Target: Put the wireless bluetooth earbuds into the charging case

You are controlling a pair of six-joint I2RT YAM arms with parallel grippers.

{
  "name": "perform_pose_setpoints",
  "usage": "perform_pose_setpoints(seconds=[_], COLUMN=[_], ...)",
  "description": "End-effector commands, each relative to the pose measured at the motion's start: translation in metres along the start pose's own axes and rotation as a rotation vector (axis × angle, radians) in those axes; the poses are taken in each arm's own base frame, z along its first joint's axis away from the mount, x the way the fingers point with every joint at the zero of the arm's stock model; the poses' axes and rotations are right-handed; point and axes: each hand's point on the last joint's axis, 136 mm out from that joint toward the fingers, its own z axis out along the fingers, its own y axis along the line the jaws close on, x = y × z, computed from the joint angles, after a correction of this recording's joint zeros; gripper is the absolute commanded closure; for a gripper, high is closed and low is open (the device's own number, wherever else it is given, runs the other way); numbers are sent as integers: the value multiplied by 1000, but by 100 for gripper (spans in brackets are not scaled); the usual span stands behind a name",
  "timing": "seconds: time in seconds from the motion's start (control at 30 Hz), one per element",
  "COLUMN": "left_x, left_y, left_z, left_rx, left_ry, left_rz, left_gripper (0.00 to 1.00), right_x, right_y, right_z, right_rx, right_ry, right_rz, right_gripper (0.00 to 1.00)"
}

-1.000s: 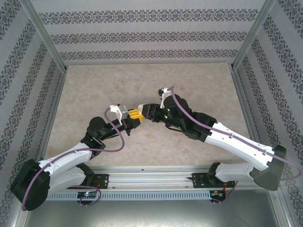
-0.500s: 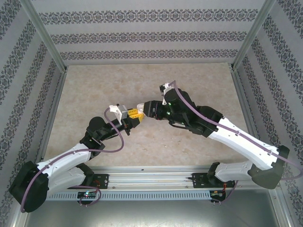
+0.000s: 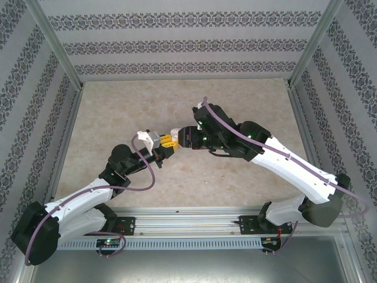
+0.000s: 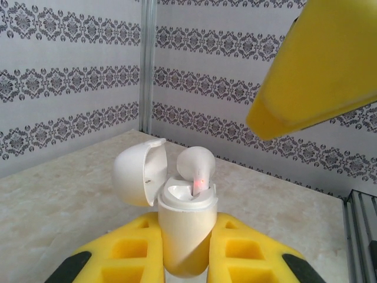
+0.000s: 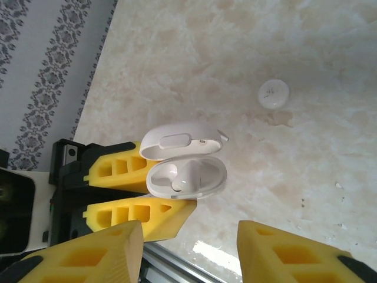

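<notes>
- Two robot arms: the left arm point(image 3: 82, 200) and the right arm point(image 3: 288, 165).
- Two pincers: the left pincer point(image 4: 187, 253) and the right pincer point(image 5: 189, 233).
- Four yellow fingers point(image 5: 112, 168), two on each pincer.
- One charging case point(image 4: 184, 227), white.
- One lid point(image 5: 177, 140) on the case.
- One earbud point(image 4: 196, 165) that I can see, in the case.
- One flat round white disc point(image 5: 274, 93).
- One tabletop point(image 3: 247, 100).

The charging case's point(image 4: 184, 236) raised lid point(image 4: 138, 172) walls off one side of its mouth, where an earbud point(image 4: 197, 168) juts up. A yellow finger point(image 4: 318, 65) of the right gripper point(image 5: 187, 242) hangs close overhead. On the otherwise bare table point(image 5: 265, 35), a white disc point(image 5: 274, 94) lies well apart.
</notes>
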Motion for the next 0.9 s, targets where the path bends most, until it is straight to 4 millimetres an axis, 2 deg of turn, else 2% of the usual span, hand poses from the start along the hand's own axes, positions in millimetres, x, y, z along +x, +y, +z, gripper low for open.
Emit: perform_pose_setpoints(seconds=[0.0, 0.33, 0.87], left_x=[-20, -16, -9], left_y=[-10, -13, -12], left_z=[4, 7, 12], left_rx=[43, 67, 73], left_ry=[-45, -36, -22], left_rz=[40, 32, 28], left_gripper=[100, 100, 100], right_x=[1, -7, -7], right_y=[2, -1, -3], right_z=[1, 7, 27], right_rx=[-8, -1, -2], right_ry=[34, 37, 105], right_rz=[-18, -19, -37], right_gripper=[57, 65, 65])
